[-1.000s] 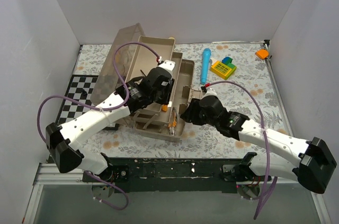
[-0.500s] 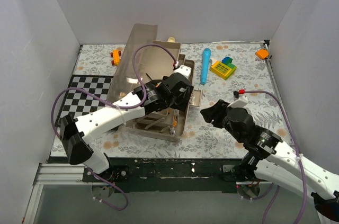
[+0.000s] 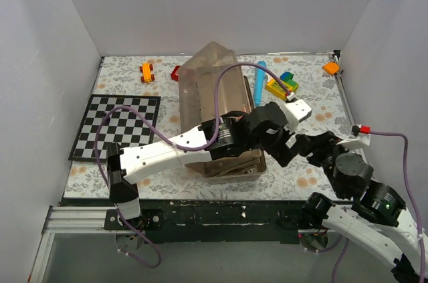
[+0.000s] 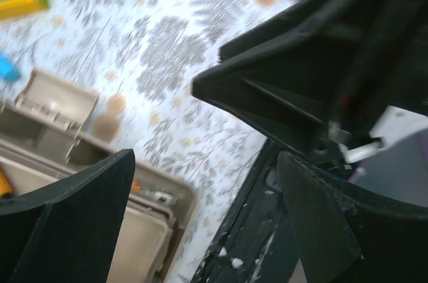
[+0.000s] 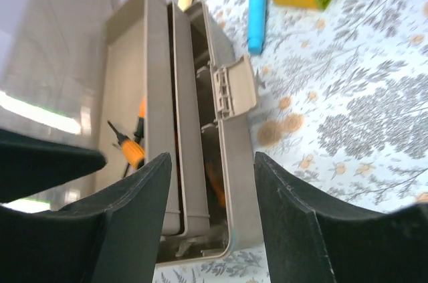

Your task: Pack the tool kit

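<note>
The left gripper [image 4: 204, 179] is spread wide, nothing held; the right gripper [image 5: 209, 162] is parted, empty, toolbox [image 5: 157, 55] ahead of it.

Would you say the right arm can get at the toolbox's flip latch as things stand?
Probably yes: from the right wrist, the latch lies ahead of the open right fingers with the toolbox's side wall between. The left arm stretches across the toolbox nearby, though, and might crowd the approach.
</note>
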You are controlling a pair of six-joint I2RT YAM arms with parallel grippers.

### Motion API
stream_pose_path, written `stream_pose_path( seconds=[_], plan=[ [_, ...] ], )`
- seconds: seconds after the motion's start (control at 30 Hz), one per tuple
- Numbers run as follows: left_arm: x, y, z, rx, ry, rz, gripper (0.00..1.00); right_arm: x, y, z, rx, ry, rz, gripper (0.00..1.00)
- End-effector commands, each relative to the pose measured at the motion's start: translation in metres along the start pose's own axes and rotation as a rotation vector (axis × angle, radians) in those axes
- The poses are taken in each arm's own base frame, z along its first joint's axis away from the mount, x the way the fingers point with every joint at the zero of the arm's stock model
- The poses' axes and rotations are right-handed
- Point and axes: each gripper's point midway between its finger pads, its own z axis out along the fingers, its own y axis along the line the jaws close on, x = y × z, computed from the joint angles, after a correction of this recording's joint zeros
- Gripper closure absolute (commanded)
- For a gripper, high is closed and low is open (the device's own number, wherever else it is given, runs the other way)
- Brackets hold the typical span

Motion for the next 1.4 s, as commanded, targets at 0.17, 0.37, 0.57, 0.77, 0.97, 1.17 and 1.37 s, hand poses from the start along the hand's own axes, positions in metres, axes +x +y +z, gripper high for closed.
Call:
stream_pose_path(
  seconds=[0.17,0.37,0.57,0.77,0.97,1.17,1.37],
  plan=[
    [-0.082,-0.037,-0.05,0.195,-0.263,0.065,0.07,-0.035,-0.022,-0.018,0.109,-0.082,-0.11,0.38],
    [-0.11,-0.011,-0.083,0.151,-0.352,0.032,0.02,-0.039,-0.008,-0.015,0.059,-0.078,-0.16,0.35],
    [-0.089,0.064,-0.097,0.094,-0.321,-0.157,0.02,-0.032,0.004,-0.008,0.078,0.009,-0.279,0.29],
    [-0.056,0.137,-0.108,-0.054,-0.295,-0.258,0.02,-0.01,0.042,0.007,-0.026,0.129,-0.318,0.27],
    [-0.018,0.197,-0.104,-0.158,-0.239,-0.363,0.02,0.012,0.1,0.025,-0.175,0.245,-0.283,0.25],
    [0.004,0.221,-0.096,-0.178,-0.188,-0.411,0.02,0.018,0.121,0.059,-0.17,0.292,-0.302,0.23],
    [0.014,0.224,-0.096,-0.138,-0.188,-0.433,0.02,0.028,0.117,0.089,-0.174,0.349,-0.277,0.24]
  ],
)
